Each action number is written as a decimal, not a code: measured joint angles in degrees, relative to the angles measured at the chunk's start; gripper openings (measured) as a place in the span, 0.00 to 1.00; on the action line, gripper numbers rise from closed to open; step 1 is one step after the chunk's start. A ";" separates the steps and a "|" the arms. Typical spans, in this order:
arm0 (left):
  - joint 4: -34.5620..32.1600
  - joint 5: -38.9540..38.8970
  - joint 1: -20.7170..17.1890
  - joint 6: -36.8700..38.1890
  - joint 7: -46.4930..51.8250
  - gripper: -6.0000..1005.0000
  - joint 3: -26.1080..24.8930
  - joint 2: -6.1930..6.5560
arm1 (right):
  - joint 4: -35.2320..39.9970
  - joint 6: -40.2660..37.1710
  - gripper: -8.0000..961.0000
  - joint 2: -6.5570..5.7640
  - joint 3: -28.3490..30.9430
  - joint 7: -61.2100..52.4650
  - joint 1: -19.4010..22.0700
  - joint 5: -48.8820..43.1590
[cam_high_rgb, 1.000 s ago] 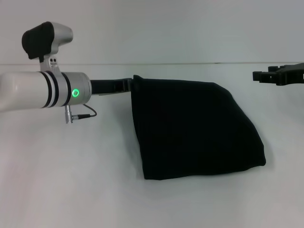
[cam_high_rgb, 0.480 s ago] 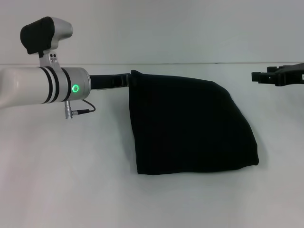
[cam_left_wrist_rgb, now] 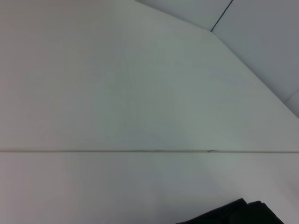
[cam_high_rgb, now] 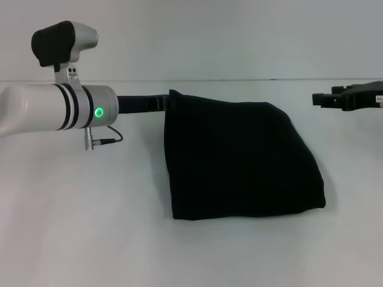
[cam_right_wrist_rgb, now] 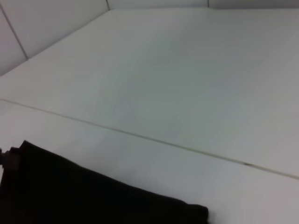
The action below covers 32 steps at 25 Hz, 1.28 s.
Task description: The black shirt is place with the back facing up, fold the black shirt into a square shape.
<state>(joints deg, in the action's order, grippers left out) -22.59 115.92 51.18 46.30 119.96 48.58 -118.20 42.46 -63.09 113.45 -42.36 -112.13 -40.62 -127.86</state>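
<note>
The black shirt (cam_high_rgb: 239, 158) lies folded into a rough four-sided shape in the middle of the white table (cam_high_rgb: 90, 227). Its far left corner is raised slightly. My left gripper (cam_high_rgb: 160, 104) reaches in from the left and is shut on that corner, its fingertips hidden by the cloth. My right gripper (cam_high_rgb: 320, 99) hovers at the far right edge, well apart from the shirt. A small part of the black shirt (cam_left_wrist_rgb: 233, 212) shows in the left wrist view. The right wrist view shows the black shirt (cam_right_wrist_rgb: 84, 196) as a broader dark area.
A thin seam (cam_high_rgb: 239, 80) runs across the far part of the white table. My left arm's white forearm (cam_high_rgb: 54, 110), with a green light and a cable, stretches over the table's left side.
The left gripper drew the shirt's held corner leftward, then eased back a little to the right. The shirt's near edge slid left and away. The right gripper shifted slightly left.
</note>
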 joint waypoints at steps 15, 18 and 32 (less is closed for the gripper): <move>-4.08 -0.70 -2.63 1.59 0.49 0.20 -2.86 -0.22 | -0.10 -3.20 0.61 -1.22 -0.26 -3.77 1.02 -0.12; -8.92 -0.71 -4.75 7.43 -0.33 0.28 -2.88 -1.26 | -0.25 -5.73 0.61 -2.23 -0.46 -7.20 1.21 -0.95; -17.57 -0.77 -12.70 26.55 -14.71 0.82 -2.09 -5.50 | -12.18 -13.81 0.58 -6.00 -0.40 -15.35 1.29 -2.30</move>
<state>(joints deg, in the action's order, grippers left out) -40.16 115.15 38.48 72.85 105.25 46.49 -123.70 30.28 -76.91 107.45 -42.76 -127.48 -39.33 -130.17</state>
